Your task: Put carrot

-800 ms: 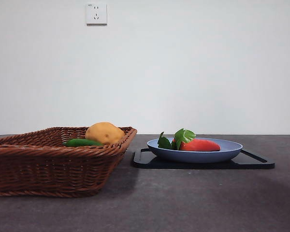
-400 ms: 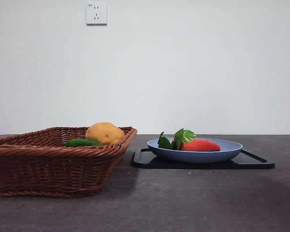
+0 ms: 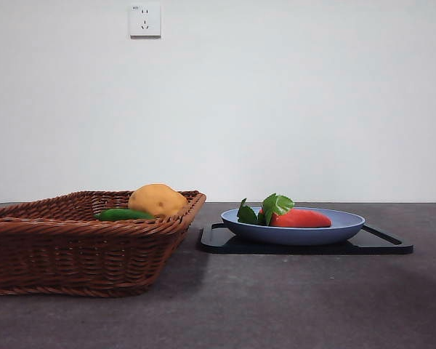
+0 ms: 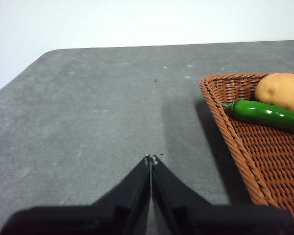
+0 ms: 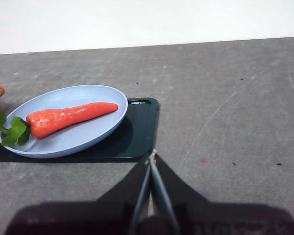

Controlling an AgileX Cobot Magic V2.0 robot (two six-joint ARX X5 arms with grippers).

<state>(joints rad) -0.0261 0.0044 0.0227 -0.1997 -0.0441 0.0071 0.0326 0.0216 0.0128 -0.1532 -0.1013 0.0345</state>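
Note:
The carrot [image 3: 299,217] [image 5: 71,117], red-orange with green leaves [image 3: 276,205] at one end, lies in a blue plate [image 3: 334,231] [image 5: 73,142] on a dark tray [image 3: 381,246] [image 5: 139,132]. My right gripper [image 5: 151,155] is shut and hangs over bare table beside the tray, apart from the carrot. Shut too, my left gripper [image 4: 151,159] hovers above the grey table beside the wicker basket [image 4: 235,142]. Neither arm appears in the front view.
The brown wicker basket [image 3: 73,251] stands left of the tray and holds a yellow-orange potato [image 3: 157,199] [image 4: 281,90] and a dark green chili pepper [image 3: 122,214] [image 4: 267,114]. A wall socket [image 3: 144,20] is on the white wall behind.

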